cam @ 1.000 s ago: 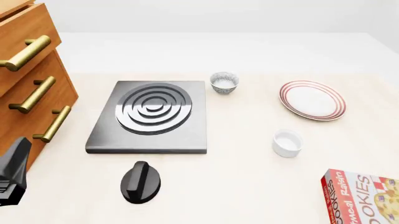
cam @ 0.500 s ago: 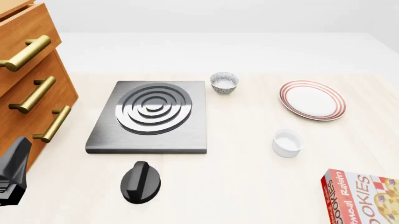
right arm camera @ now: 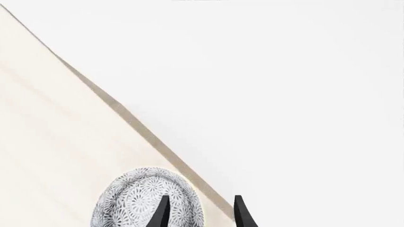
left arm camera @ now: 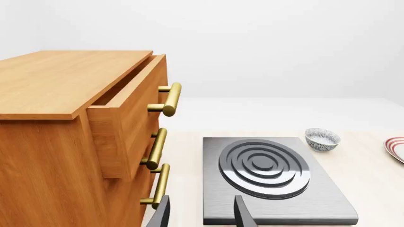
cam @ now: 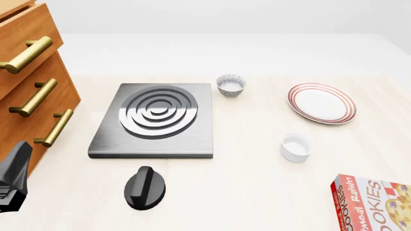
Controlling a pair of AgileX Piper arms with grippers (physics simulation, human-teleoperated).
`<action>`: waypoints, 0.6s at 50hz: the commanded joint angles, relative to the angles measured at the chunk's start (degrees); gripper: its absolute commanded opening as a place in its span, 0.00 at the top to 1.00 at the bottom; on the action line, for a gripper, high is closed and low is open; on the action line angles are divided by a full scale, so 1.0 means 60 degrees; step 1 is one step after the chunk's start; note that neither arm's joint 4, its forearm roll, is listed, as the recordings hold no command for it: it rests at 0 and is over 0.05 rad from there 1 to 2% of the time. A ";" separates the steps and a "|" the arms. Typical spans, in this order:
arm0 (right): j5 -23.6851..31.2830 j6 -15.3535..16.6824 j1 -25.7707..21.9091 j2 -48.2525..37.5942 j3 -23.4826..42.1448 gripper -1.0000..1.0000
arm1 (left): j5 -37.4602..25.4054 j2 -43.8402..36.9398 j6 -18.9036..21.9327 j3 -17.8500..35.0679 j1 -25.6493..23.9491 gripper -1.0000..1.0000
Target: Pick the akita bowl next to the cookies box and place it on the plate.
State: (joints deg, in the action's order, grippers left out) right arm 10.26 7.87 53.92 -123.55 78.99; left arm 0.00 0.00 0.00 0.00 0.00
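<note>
**Both grippers open, nothing held**

Brushed-metal hob slab (cam: 154, 120) with concentric rings, on a pale wood-grain table (cam: 257, 192); plain white backdrop. A speckled bowl (cam: 231, 85) sits at the hob's far-right corner. The plate (cam: 321, 103) and cookies box (cam: 372, 202) are well right of the hob.

The akita bowl (right arm camera: 132, 198) is round with grey-white speckle. It shows in the front view and both wrist views, near the table edge by the hob's far-right corner. The left gripper (left arm camera: 202, 215) faces the hob.

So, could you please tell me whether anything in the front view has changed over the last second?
Nothing has visibly changed. The speckled grey-and-white bowl, the red-ringed white plate, the plain white cup, the red cookies box, the grey burner plate and the black knob all lie where they were, and the dark left arm part sits at the same edge.
</note>
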 commanded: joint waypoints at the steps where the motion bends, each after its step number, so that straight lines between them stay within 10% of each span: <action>1: -0.0084 0.0153 0.0019 -0.0329 -0.0091 0.00 | 0.0000 0.0000 0.0000 0.0000 0.0000 0.00; 10: -0.0098 0.0124 -0.0106 -0.0342 -0.0176 0.00 | 0.0000 0.0000 0.0000 0.0000 0.0000 0.00; 11: -0.0140 0.0120 -0.0143 -0.0291 -0.0223 1.00 | 0.0000 0.0000 0.0000 0.0000 0.0000 0.00; 30: 0.0098 -0.0172 -0.0419 0.0619 -0.0612 1.00 | 0.0000 0.0000 0.0000 0.0000 0.0000 0.00</action>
State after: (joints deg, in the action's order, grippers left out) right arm 9.92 7.19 52.55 -121.17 77.82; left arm 0.00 0.00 0.00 0.00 0.00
